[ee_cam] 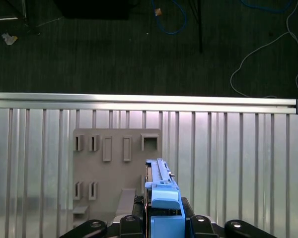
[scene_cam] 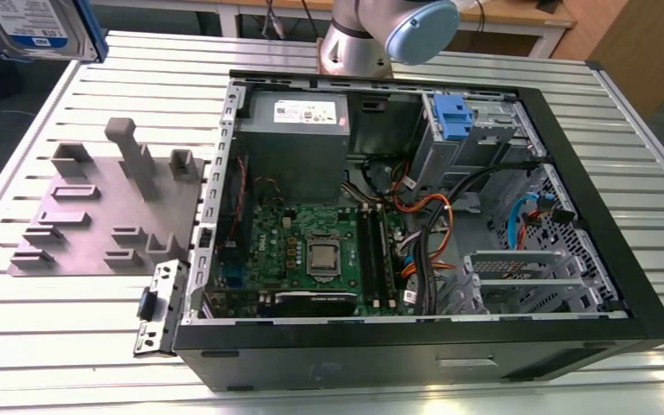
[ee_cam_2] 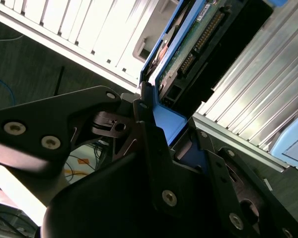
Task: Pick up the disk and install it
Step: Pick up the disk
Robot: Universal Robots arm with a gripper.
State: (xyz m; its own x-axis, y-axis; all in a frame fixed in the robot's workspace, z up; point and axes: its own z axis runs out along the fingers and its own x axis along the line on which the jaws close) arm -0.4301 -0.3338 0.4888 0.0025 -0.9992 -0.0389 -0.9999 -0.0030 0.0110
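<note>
Disk, carried clear of the slatted surface (scene_cam: pixel 32 337).
Pincer (ee_cam: pixel 162 219) pinches the disk (ee_cam: pixel 159 179) edge-up by its blue rail, above the grey fixture plate (ee_cam: pixel 116 168) near the surface's edge; open computer case (scene_cam: pixel 367 359) lies mid-surface.

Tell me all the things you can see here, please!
disk: one, silver with blue rails, held up at the exterior view's upper left
computer case: one, black, open, on the table
circuit board: one, green, inside the case
latch: one, blue, on the drive cage in the case
fixture plate: one, grey, on the table at the exterior view's left of the case
table: one, silver slats, under everything
arm: one, silver and pale blue, behind the case
gripper: one, black, shut on the disk
</note>
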